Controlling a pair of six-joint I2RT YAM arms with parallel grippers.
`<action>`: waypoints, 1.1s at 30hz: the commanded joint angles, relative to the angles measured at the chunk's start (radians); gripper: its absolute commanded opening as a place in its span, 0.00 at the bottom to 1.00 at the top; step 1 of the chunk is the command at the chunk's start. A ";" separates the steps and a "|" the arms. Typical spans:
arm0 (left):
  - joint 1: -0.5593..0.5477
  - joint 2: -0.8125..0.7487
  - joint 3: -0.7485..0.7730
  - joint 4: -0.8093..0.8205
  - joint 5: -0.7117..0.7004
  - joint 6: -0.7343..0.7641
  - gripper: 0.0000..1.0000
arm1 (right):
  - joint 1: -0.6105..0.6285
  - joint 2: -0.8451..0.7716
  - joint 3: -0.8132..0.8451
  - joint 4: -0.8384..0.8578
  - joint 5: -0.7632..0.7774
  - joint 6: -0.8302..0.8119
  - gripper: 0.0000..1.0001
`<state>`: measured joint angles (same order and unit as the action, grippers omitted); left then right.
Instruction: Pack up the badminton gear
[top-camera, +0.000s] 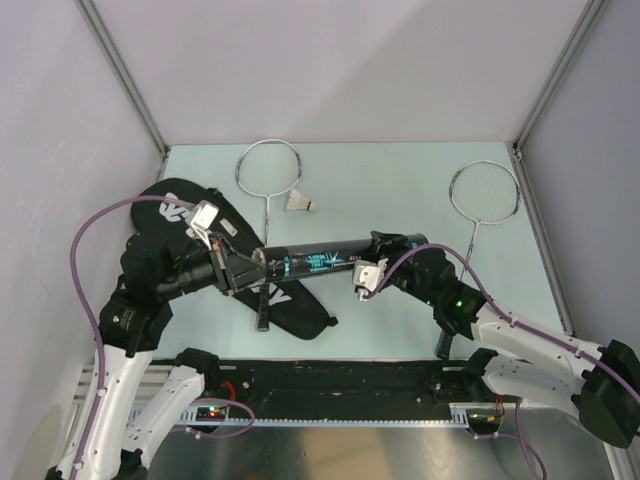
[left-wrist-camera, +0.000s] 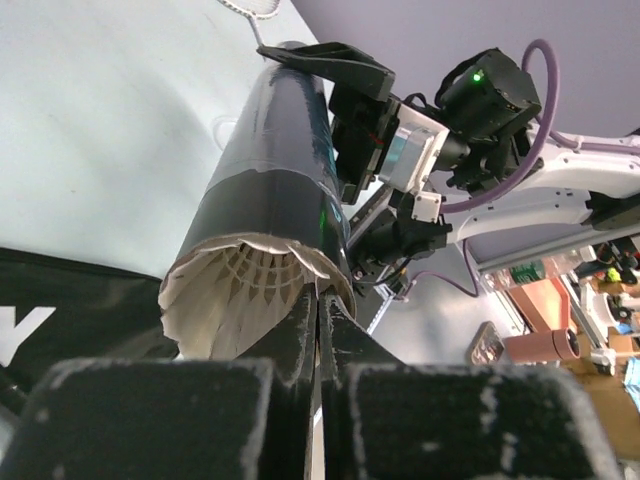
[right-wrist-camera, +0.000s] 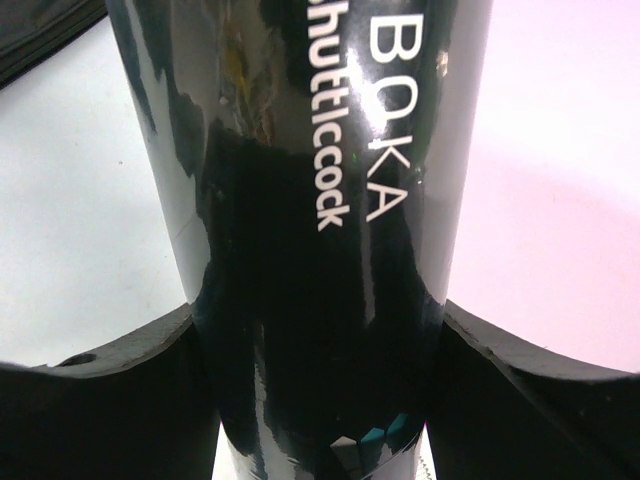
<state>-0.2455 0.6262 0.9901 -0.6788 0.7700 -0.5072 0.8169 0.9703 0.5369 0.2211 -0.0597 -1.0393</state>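
The left gripper's (left-wrist-camera: 318, 300) fingers (left-wrist-camera: 298, 335) are pressed flat together, with no gap between them. Their tips sit at the lower rim of the tube's open mouth, against the white feather skirt of a shuttlecock (left-wrist-camera: 250, 285) lodged there. I cannot tell whether a feather edge is caught between the tips.

The right gripper (right-wrist-camera: 320, 372) has its fingers (right-wrist-camera: 110, 390) spread around the round body of the tube (top-camera: 320, 260) and clamped on it from both sides. In the right wrist view the white word "shuttlecock" runs lengthwise along the glossy black wall between them.

The tube is held in front of the arm bases, and its long axis runs left to right across the table (top-camera: 400, 170). The open end points left at the left gripper. The other end points right and lies slightly farther from the bases, just past the right gripper's hold.

Under the tube's left half lies the black racket bag (top-camera: 175, 212), white lettering up, slanting from the far left toward the near middle. One racket (top-camera: 267, 218) has its head at the far side and its shaft passing beneath the tube, with the black handle resting on the bag. A loose shuttlecock (top-camera: 299, 203) lies just beside that shaft. The second racket (top-camera: 484, 190) lies well apart on the right — its head far, its handle near the right arm.
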 joint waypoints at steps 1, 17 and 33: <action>-0.053 -0.003 -0.048 0.161 0.019 -0.088 0.00 | 0.021 -0.004 0.015 0.141 -0.037 0.036 0.27; -0.097 -0.018 -0.059 0.192 -0.112 -0.043 0.40 | 0.015 -0.023 -0.004 0.126 -0.084 0.088 0.27; -0.097 -0.022 0.104 0.176 -0.296 0.016 0.84 | -0.007 -0.067 0.003 -0.060 -0.031 0.352 0.29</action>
<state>-0.3382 0.5858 1.0653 -0.5228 0.5575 -0.5293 0.8082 0.9463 0.5171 0.1696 -0.0944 -0.8246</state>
